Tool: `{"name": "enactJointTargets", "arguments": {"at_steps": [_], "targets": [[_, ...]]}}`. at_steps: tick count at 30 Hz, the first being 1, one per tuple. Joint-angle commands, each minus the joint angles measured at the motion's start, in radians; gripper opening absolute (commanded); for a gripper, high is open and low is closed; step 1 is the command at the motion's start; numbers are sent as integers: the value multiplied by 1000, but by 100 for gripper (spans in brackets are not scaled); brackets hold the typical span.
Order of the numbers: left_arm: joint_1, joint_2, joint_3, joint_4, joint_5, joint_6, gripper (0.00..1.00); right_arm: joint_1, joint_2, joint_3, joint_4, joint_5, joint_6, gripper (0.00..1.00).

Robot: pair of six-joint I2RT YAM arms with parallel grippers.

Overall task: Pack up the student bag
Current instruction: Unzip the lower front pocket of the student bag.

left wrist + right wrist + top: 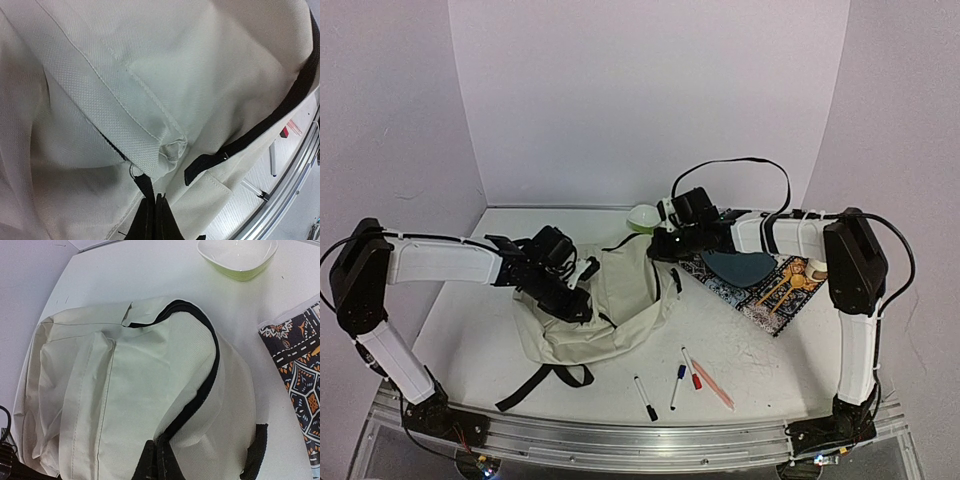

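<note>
One student bag [610, 310] on the counter [770, 360], left fingers [146, 220] and right fingers [149, 461] both pinched tight on it; three markers [677, 386], one bowl [643, 216] nearby.

We log this as a robot lab cell. White backdrop panels [640, 100] enclose a white table [470, 330]; the left arm [440, 262] and right arm [855, 265] stand on an aluminium rail [620, 435].
</note>
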Motion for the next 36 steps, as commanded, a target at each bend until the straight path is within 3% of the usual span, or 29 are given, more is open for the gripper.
{"name": "enactJointTargets", "arguments": {"at_steps": [1, 12, 14, 18, 24, 30, 36], "targets": [[-52, -63, -75, 11, 53, -76, 2, -2, -46, -11, 8, 37, 13, 0], [-107, -38, -106, 94, -11, -169, 8, -1, -41, -12, 30, -3, 14, 0], [-108, -49, -107, 94, -46, -184, 13, -2, -54, -20, 30, -11, 4, 1], [-107, -140, -102, 94, -149, -209, 34, -1, -103, -45, 29, -12, -23, 15], [-65, -282, -112, 65, -267, -240, 50, 21, -199, -71, -28, 65, -88, 33], [61, -345, -157, 2, -299, -273, 58, 110, -243, -32, -95, 141, -179, 46], [118, -360, -171, -69, -412, -291, 68, 213, -150, 86, -166, 181, -236, 56]]}}
